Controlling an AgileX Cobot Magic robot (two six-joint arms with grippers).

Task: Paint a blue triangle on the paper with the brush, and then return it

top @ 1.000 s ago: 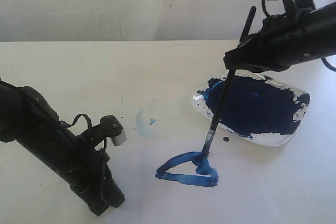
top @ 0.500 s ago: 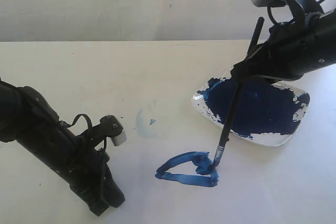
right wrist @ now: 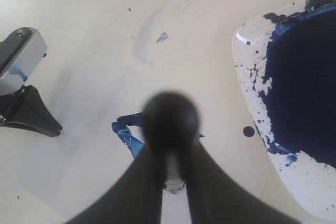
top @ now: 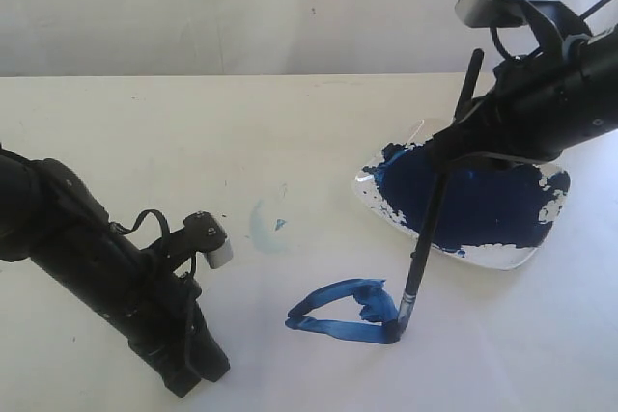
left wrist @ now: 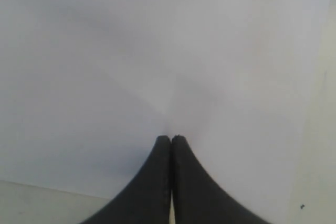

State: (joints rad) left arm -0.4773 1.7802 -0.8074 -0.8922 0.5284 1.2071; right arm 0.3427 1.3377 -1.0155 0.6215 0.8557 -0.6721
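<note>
Black-handled and thin, the brush (top: 425, 238) looks light and stiff along its shaft. Only the small bristle tip is soft, and it is wet with blue. The right gripper (top: 449, 142) has its jaws closed on the upper part of the handle, and the handle's end pokes out above them. That high hold suits a tool this slender, but a smooth round handle could pivot or slip between the jaws if it is pressed hard, so light pressure seems wise. The brush leans slightly, and its tip touches the right corner of the blue triangle (top: 343, 314). The triangle is a thick, rough outline lying on the paper (left wrist: 105, 77), just in front of the paint dish (top: 512, 256). Its strokes look wet and would probably smear if dragged over. This dish is the only 1 on the table (top: 145, 123). It is shallow and pale-rimmed, and a dark navy paint pool (top: 473, 195) covers most of its floor, with splashes and bare patches near the edges. The sheet itself is probably thin and easy to shift. The left gripper (left wrist: 170, 139) has its jaws shut together with nothing between them. They point across the paper towards the paint, but whether they press on it cannot be told.
</note>
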